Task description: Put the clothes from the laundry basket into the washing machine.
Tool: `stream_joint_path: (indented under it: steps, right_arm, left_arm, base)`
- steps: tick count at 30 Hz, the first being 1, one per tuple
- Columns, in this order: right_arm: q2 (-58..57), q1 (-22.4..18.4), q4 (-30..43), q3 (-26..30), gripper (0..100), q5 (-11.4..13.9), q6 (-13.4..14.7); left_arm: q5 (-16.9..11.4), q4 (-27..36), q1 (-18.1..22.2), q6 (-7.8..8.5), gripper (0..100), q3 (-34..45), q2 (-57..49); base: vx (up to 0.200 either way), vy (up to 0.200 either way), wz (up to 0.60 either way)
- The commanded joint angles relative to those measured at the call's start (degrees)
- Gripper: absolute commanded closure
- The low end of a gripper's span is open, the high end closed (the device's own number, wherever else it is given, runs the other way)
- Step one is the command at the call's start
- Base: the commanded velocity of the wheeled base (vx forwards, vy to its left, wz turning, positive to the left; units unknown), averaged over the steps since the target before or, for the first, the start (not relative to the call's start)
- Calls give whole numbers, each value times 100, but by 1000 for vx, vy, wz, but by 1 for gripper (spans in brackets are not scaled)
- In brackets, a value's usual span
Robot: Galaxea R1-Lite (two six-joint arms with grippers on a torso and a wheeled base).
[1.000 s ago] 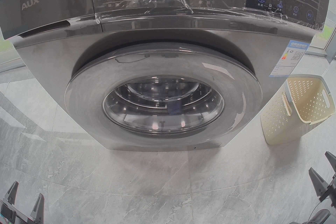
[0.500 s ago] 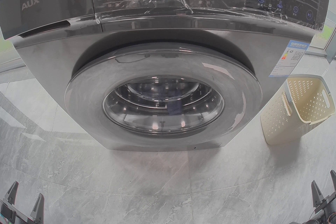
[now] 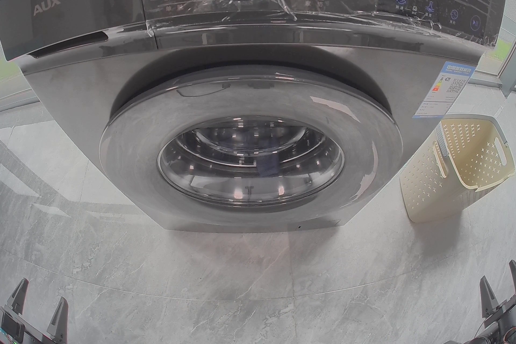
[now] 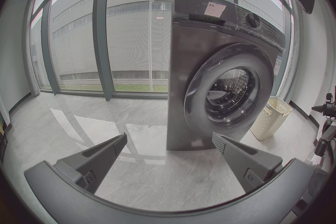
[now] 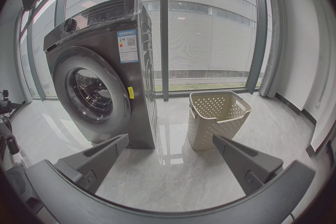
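Note:
A grey front-loading washing machine (image 3: 252, 92) stands before me with its round door (image 3: 250, 159) closed. In the wrist views the same washing machine (image 4: 224, 70) (image 5: 101, 77) stands on the marble floor. To its right sits a cream perforated laundry basket (image 3: 457, 167) (image 5: 217, 118) (image 4: 270, 122); its inside looks empty. My left gripper (image 3: 36, 303) (image 4: 169, 142) hangs low at the front left, open with nothing between its fingers. My right gripper (image 3: 501, 283) (image 5: 169, 142) is low at the front right, open and holding nothing.
Grey marble floor (image 3: 242, 270) spreads in front of the machine. Tall windows (image 5: 210, 25) stand behind the machine and basket. A white wall (image 5: 301, 42) runs to the right of the basket.
My right gripper has shifted and turned at the front right corner. The left gripper, machine and basket have stayed put.

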Motion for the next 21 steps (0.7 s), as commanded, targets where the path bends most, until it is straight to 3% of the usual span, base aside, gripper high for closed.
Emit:
stream_joint_path:
  steps: [1, 21]
  right_arm:
    - [-74, 1, 1, 101, 0, 0, -16]
    - [-74, 9, -8, 101, 0, 9, -16]
  left_arm:
    - [-10, 1, 0, 12, 0, 101, -93]
    - [-1, -7, 0, 47, 0, 101, -93]
  base:
    - [0, 0, 0]
    - [0, 0, 0]
